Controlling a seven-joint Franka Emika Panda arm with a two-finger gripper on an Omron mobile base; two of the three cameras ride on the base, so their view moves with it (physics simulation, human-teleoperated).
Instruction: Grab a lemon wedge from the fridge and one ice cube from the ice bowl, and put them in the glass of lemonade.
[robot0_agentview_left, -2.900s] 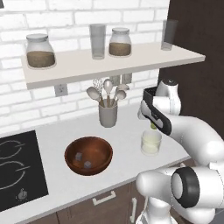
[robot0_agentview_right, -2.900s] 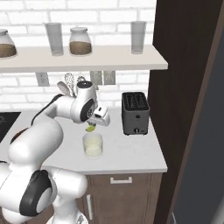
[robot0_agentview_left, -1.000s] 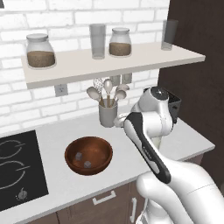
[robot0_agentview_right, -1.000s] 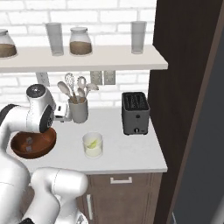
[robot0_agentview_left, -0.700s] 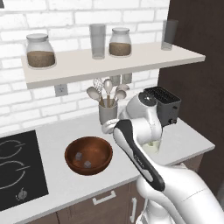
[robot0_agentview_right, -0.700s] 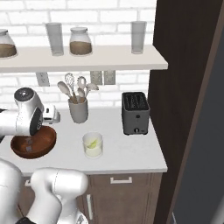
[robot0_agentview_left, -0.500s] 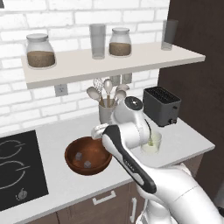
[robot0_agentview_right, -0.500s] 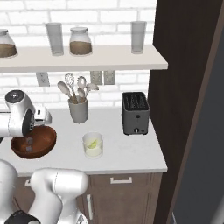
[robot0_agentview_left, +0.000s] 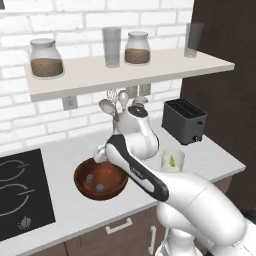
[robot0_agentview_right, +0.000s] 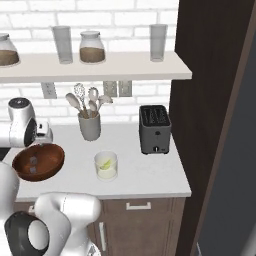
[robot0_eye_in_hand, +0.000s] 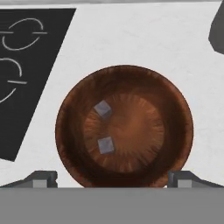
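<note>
Gripper (robot0_eye_in_hand: 112, 178) now over ice bowl (robot0_eye_in_hand: 70, 131), open

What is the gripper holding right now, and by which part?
Nothing. The gripper hangs open above the round reddish-brown wooden bowl, with both grey ice cubes lying loose inside.

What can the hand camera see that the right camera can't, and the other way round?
The hand view alone shows the black stove beside the bowl. The right base view alone shows the glass of lemonade with a lemon wedge in it, the toaster, the utensil cup and the shelf jars. Both show the wooden ice bowl with two ice cubes.
</note>
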